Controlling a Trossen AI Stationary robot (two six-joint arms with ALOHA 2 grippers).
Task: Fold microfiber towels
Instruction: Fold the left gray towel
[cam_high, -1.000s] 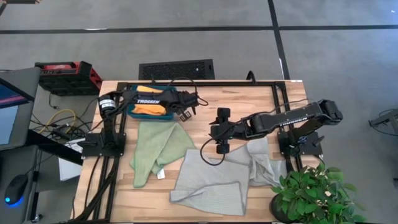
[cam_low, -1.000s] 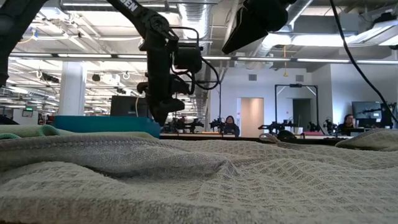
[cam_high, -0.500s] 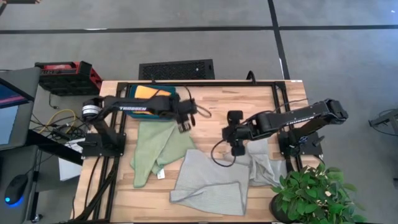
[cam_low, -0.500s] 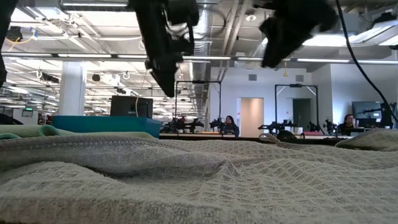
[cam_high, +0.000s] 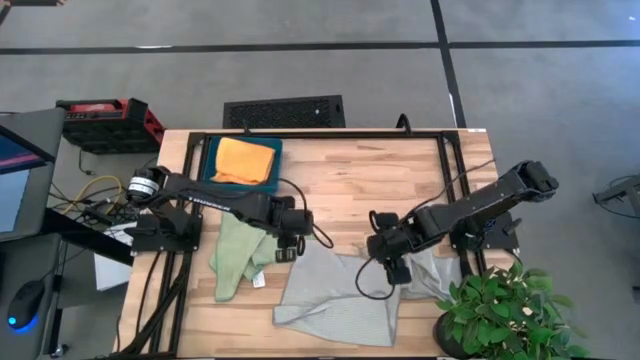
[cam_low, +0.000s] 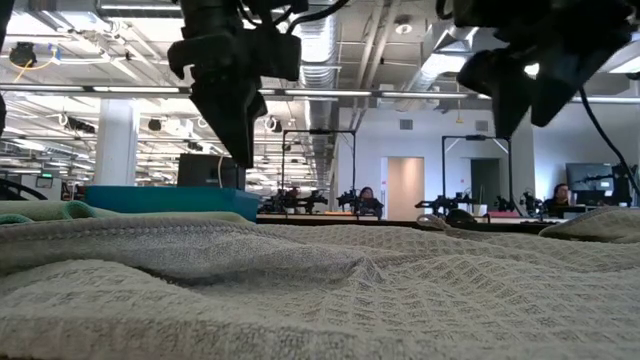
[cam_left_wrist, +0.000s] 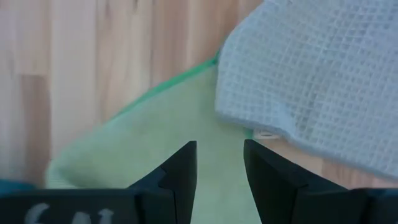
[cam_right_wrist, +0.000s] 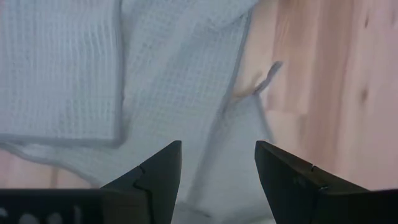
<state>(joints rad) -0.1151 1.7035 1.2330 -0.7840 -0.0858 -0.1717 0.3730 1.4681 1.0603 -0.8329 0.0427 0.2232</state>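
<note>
Hovering over the grey towel (cam_high: 335, 295), we hold the left gripper (cam_high: 284, 253) at its green-towel (cam_high: 235, 250) edge and the right gripper (cam_high: 396, 270) opposite, both spread and empty.

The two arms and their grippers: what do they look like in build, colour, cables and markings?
Both arms are dark, slim and jointed. The left arm has a silver-ringed joint near its base and pale lettering along its link, too small to read. A thin black cable loops by each wrist. The left gripper and the right gripper each end in two black, wedge-shaped fingers.
</note>
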